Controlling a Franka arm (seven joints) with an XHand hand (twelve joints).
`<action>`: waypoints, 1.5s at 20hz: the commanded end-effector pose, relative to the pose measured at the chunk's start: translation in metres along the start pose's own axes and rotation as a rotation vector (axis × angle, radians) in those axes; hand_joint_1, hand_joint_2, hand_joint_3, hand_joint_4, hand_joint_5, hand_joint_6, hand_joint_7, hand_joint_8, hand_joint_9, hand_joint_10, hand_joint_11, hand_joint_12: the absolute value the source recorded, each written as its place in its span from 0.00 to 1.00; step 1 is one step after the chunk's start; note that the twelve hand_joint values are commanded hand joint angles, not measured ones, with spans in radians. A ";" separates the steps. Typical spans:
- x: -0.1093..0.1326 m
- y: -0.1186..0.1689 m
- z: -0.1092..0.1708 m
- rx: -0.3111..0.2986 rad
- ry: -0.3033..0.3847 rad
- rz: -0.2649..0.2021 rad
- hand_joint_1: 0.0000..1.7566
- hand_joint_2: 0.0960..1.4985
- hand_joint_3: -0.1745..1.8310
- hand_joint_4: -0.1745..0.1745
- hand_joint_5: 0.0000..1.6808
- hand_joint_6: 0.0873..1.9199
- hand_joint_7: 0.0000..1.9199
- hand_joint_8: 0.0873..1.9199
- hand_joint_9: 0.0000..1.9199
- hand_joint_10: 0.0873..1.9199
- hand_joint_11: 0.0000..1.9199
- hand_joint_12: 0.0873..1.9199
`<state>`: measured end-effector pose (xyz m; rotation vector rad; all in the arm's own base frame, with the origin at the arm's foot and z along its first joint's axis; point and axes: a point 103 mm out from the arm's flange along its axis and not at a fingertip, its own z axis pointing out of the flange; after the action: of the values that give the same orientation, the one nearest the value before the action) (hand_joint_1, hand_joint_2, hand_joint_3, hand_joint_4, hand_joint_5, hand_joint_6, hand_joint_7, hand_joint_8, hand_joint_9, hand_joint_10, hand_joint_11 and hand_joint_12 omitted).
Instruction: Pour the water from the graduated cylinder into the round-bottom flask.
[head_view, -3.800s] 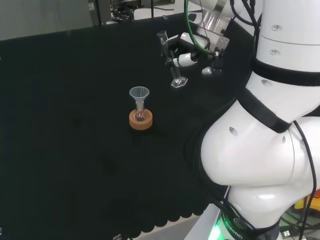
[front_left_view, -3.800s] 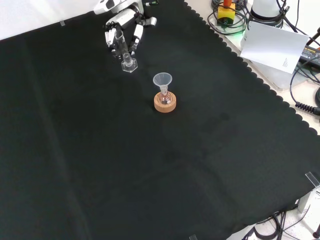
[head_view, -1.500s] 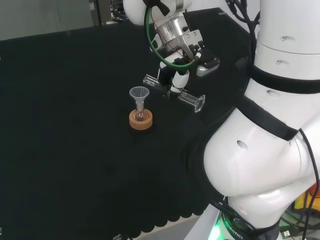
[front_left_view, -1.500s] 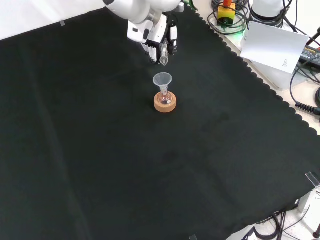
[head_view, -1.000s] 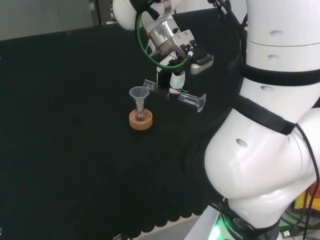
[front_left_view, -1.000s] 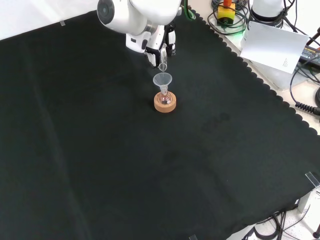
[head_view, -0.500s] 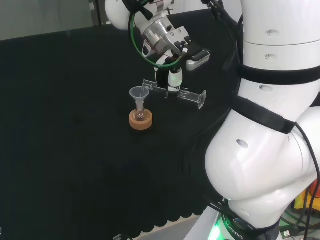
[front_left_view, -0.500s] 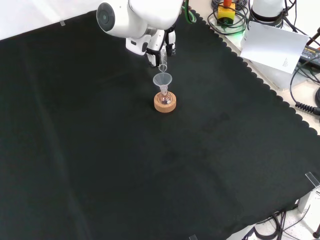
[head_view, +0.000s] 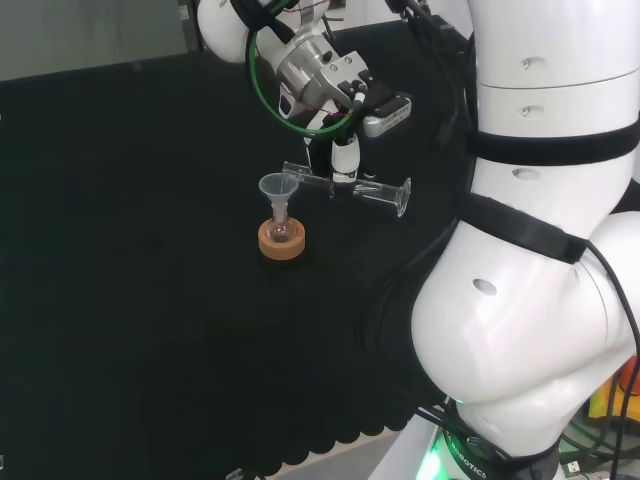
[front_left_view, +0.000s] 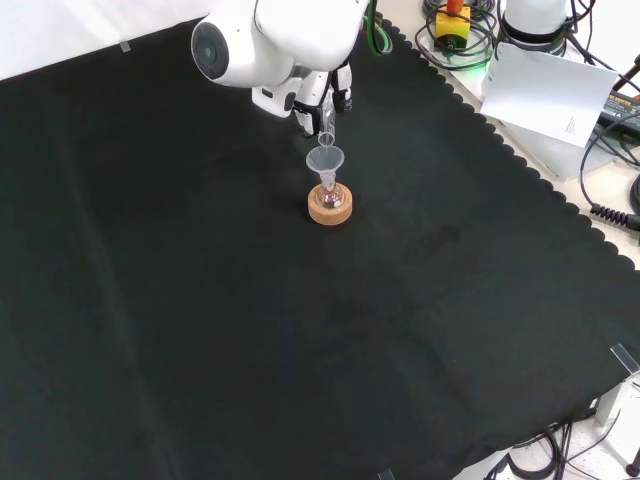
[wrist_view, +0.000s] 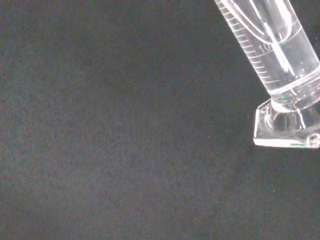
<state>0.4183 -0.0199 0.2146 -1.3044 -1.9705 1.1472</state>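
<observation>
Hand (head_view: 345, 158) has fingers curled round the cylinder (head_view: 345, 187), holding it approx. level above the desk (head_view: 120, 260). Cylinder's mouth end sits right at the funnel (head_view: 279, 187) rim, base end pointing away from funnel. Funnel stands in the flask (head_view: 281, 231), which sits in a cork ring (head_view: 282, 242). Wrist view: cylinder w/ printed scale marks, foot (wrist_view: 285, 130) clear.
</observation>
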 end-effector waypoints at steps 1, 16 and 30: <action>0.002 -0.001 -0.003 0.035 -0.012 0.021 0.71 0.75 0.09 0.00 0.54 0.55 0.49 0.55 0.72 0.03 0.58 0.41; 0.003 -0.004 -0.007 0.139 -0.021 0.063 0.71 0.75 0.09 0.00 0.54 0.55 0.49 0.55 0.72 0.02 0.59 0.41; 0.000 -0.006 -0.012 0.195 -0.019 0.089 0.71 0.75 0.09 0.00 0.54 0.55 0.49 0.55 0.73 0.02 0.59 0.40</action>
<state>0.4240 -0.0161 0.2245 -1.2930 -1.7881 1.3507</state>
